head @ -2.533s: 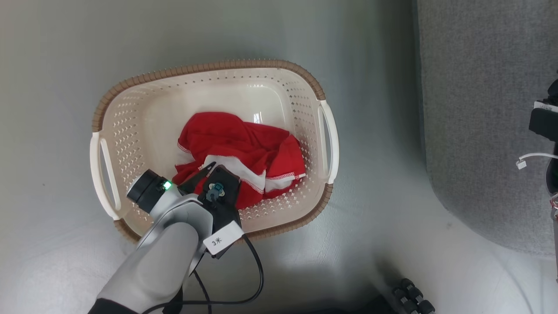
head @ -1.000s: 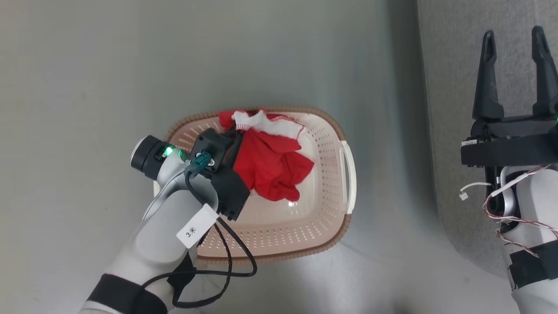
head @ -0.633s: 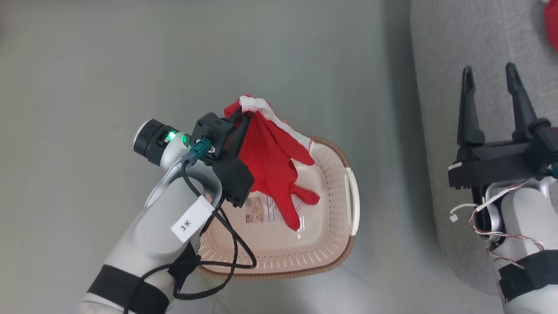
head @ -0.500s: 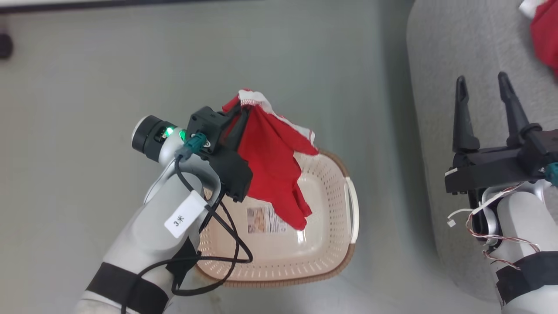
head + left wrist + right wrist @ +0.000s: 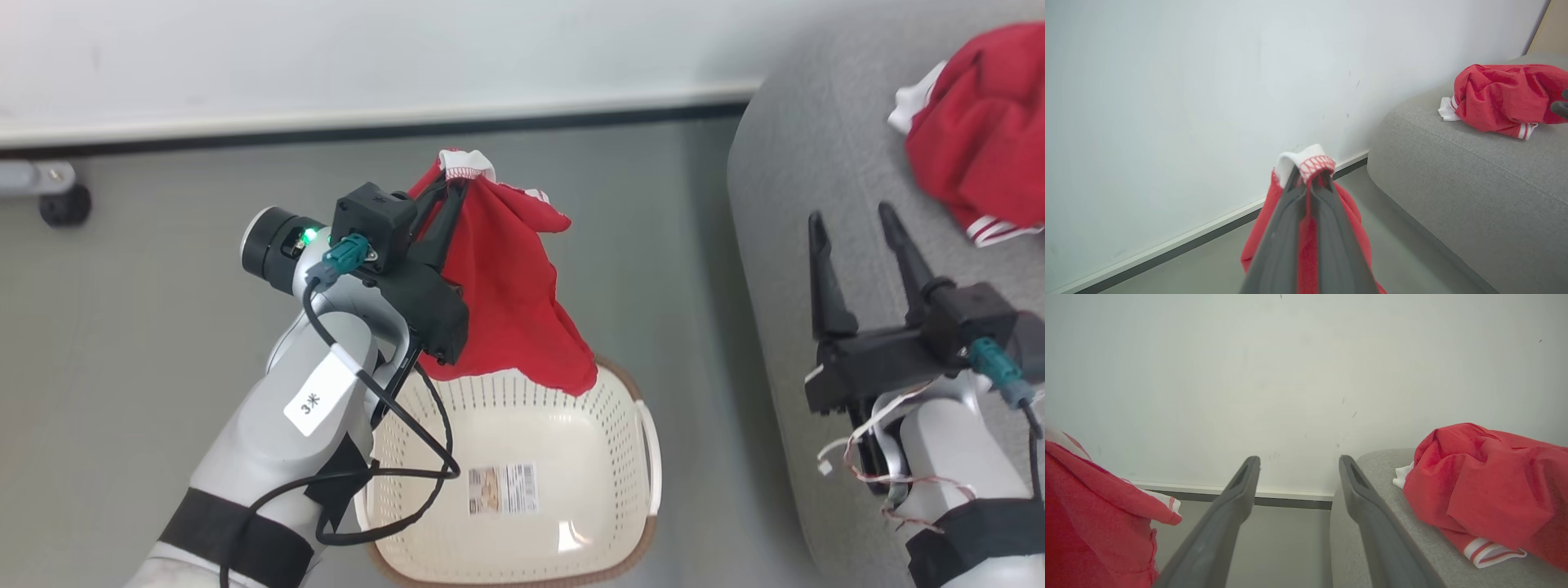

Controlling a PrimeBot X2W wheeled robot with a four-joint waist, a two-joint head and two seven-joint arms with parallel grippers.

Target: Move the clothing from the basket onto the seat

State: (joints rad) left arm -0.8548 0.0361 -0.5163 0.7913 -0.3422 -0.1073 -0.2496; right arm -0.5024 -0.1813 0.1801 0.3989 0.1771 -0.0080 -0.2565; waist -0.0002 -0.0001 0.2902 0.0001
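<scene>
My left gripper [image 5: 445, 192] is shut on a red garment with white trim [image 5: 510, 302], which hangs free above the far rim of the cream basket [image 5: 629, 408]. In the left wrist view the fingers [image 5: 1286, 228] pinch the white-and-red hem [image 5: 1306, 163]. The basket's inside shows a printed label [image 5: 504, 488] on its floor. A second red garment [image 5: 980, 139] lies crumpled on the grey seat [image 5: 816, 163] at the right. My right gripper [image 5: 853, 220] stands open over the seat's edge, nothing between its fingers [image 5: 1237, 498].
A white wall [image 5: 326, 57] with a dark skirting strip [image 5: 408, 131] runs along the back. A small dark wheel [image 5: 61, 206] sits at the far left by the wall. Grey floor [image 5: 122, 327] lies between basket and seat.
The left gripper has lifted the red garment out of the basket and higher. The head view has tilted up, bringing in the wall and the garment on the seat.
</scene>
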